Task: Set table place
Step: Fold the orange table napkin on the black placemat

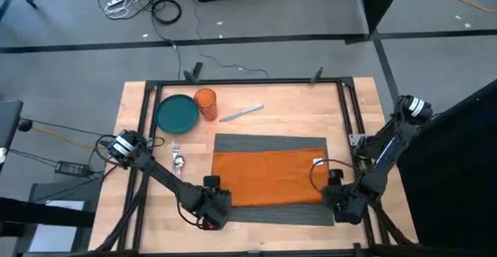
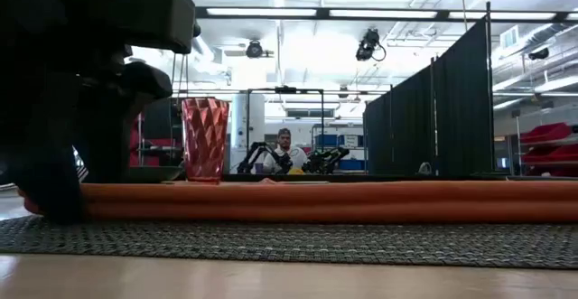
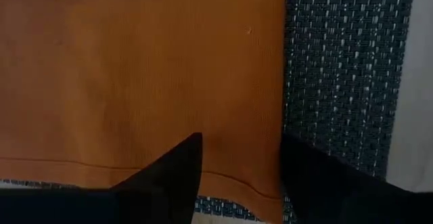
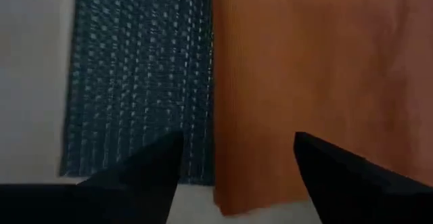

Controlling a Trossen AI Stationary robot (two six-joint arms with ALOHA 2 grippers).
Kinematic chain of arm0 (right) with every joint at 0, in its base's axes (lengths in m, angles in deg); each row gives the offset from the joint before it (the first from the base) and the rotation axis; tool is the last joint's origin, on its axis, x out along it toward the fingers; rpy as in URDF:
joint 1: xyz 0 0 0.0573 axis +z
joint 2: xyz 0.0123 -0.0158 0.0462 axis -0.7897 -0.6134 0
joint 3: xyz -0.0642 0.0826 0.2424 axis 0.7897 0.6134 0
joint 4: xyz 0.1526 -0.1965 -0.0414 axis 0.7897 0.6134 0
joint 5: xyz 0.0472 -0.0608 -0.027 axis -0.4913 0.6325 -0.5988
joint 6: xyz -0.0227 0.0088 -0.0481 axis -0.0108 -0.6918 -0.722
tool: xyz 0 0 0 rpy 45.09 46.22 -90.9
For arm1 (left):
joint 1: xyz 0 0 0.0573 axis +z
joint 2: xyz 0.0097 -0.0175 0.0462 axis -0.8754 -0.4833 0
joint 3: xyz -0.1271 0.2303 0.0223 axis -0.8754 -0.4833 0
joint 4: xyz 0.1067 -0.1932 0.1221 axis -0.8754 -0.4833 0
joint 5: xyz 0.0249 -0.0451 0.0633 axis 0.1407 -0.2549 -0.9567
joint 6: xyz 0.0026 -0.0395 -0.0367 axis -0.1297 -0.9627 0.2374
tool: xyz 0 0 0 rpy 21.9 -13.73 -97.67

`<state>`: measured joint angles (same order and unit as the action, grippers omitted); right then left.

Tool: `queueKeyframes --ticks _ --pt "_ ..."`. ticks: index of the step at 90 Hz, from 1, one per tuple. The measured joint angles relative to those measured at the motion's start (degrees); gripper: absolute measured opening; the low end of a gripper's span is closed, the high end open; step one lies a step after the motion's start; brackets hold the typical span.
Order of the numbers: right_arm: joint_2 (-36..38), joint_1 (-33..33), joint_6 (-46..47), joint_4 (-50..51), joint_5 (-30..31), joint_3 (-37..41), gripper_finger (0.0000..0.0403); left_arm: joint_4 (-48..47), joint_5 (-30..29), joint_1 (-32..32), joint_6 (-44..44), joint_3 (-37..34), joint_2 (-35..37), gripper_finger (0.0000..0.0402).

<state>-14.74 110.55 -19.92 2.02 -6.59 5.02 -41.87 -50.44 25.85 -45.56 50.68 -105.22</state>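
While both arms are hovering at the orange cloth napkin's (image 1: 268, 177) near corners on the placemat (image 1: 269, 143), left gripper (image 3: 240, 176) and right gripper (image 4: 237, 166), both spread, are needing matched, level pinches.

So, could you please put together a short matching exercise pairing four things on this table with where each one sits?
Things:
1. orange napkin
2. teal plate
3. knife
4. left gripper

Places:
A. far left corner of the table
B. spread on the grey placemat
C. at the napkin's near left corner
D. on wood beyond the placemat

Pairs: 1-B, 2-A, 3-D, 4-C
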Motion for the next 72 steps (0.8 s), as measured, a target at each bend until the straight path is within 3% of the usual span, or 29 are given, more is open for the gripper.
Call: queueKeyframes --ticks 22,46,53,72 --pt "-5.32 -0.35 1.28 1.08 -1.72 -0.37 0.0195 -0.17 0.02 0.0 0.0 0.0 0.0 0.0151" --pt "-3.25 -0.42 1.57 2.57 -1.91 0.0 0.0053 -0.94 0.0 0.0 0.01 0.0 0.0 0.0023" --pt "-2.29 -0.42 1.62 2.52 -3.05 0.05 0.0015 -0.83 0.0 0.0 0.3 -0.02 -0.02 0.0007" --pt "1.54 -0.04 3.72 1.92 -5.25 0.17 0.0002 -2.87 0.2 -0.58 0.02 1.9 -0.02 0.0001"
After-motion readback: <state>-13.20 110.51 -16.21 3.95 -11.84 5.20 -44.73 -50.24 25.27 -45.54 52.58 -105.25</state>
